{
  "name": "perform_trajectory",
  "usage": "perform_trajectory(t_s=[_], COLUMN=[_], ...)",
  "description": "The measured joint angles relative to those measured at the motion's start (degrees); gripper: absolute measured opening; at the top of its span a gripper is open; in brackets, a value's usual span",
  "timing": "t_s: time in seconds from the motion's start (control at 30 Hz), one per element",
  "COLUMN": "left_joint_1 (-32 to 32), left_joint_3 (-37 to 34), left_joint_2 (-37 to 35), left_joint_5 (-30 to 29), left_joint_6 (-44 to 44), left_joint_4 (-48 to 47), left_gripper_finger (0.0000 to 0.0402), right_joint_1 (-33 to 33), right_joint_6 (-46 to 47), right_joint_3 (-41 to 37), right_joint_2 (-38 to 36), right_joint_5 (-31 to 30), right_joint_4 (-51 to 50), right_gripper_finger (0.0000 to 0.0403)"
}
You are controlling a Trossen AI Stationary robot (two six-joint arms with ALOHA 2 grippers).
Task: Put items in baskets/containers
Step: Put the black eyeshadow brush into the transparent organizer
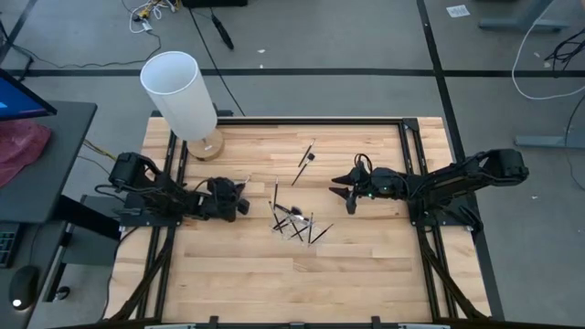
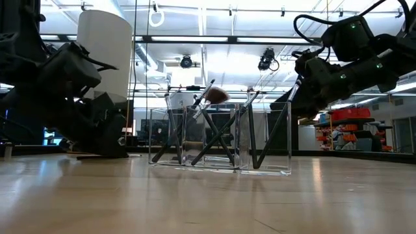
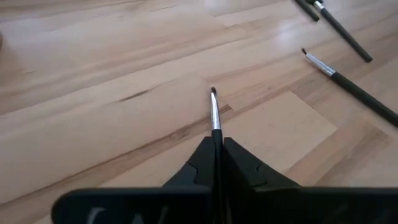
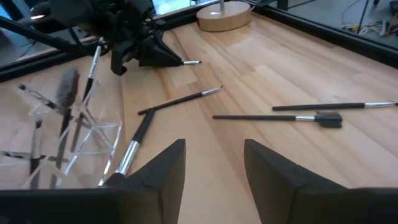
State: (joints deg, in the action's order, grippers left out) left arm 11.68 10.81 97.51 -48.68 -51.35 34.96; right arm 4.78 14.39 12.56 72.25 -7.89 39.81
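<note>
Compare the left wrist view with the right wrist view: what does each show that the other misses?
Left wrist only: up close, the left gripper shut on a thin brush, its tip pointing forward over the table.

Right wrist only: the right gripper open and empty, the clear holder with brushes standing in it, and the lamp base.

Both: the left gripper and its brush, which the right wrist sees from afar, plus loose brushes lying on the wood.

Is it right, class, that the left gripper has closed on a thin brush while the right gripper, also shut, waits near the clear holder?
Not quite. The right gripper is open, as the right wrist view shows. The left gripper is indeed shut on a thin brush, and the clear holder sits near the right gripper.
</note>
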Motion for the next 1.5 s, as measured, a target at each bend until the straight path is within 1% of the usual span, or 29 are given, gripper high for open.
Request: perform_trajectory(t_s=[0.13, 0.2, 0.27, 0.43, 0.63, 0.73, 0.87, 0.97, 1.03, 1.13, 1.33, 1.5], left_joint_1=[0.0, 0.0, 0.3, -0.5, -4.3, -7.0, -8.7, -8.9, -8.8, -8.2, -7.1, -6.1], left_joint_3=[0.0, 0.1, 0.7, 4.2, 11.3, 15.6, 22.7, 27.7, 30.3, 33.1, 33.9, 33.9], left_joint_2=[-1.4, -2.6, -3.6, -4.4, -4.4, -5.2, -5.2, -5.3, -5.3, -5.3, -5.3, -5.3], left_joint_5=[2.0, 5.7, 7.5, 5.2, 3.4, 3.8, 7.0, 11.9, 14.8, 17.0, 17.2, 17.2], left_joint_6=[2.2, 4.2, 7.1, 14.4, 27.5, 34.6, 46.2, 54.5, 58.3, 60.9, 61.0, 61.0], left_joint_4=[3.9, 6.5, 9.3, 11.1, 11.3, 11.5, 11.3, 11.5, 11.4, 10.9, 10.7, 11.0], left_gripper_finger=[0.0014, 0.0014, 0.0014, 0.0013, 0.0016, 0.0015, 0.0016, 0.0017, 0.0015, 0.0015, 0.0016, 0.0016], right_joint_1=[0.0, 0.0, 0.0, 0.0, 0.0, 0.4, 1.1, 1.2, 1.2, 1.0, 0.0, 0.0], right_joint_6=[0.2, 0.4, 0.7, 0.8, -1.5, -2.4, -0.2, 0.4, 0.9, 2.0, 2.3, 4.1], right_joint_3=[0.0, 0.0, 0.0, 1.3, 4.5, 6.0, 7.5, 7.8, 7.8, 7.8, 7.9, 11.6], right_joint_2=[0.0, 0.0, 0.0, 0.0, 0.0, 0.0, 0.0, 0.1, 0.7, 2.5, 9.0, 15.3], right_joint_5=[1.4, 1.5, 1.5, 5.3, 6.0, 5.9, 5.9, 5.6, 5.6, 5.7, 5.9, 6.0], right_joint_4=[0.9, 1.4, 1.6, 1.8, 1.9, 2.9, 4.9, 6.7, 8.9, 14.2, 27.8, 31.0], right_gripper_finger=[0.0167, 0.0167, 0.0167, 0.0167, 0.0167, 0.0167, 0.0167, 0.0167, 0.0167, 0.0167, 0.0167, 0.0167])
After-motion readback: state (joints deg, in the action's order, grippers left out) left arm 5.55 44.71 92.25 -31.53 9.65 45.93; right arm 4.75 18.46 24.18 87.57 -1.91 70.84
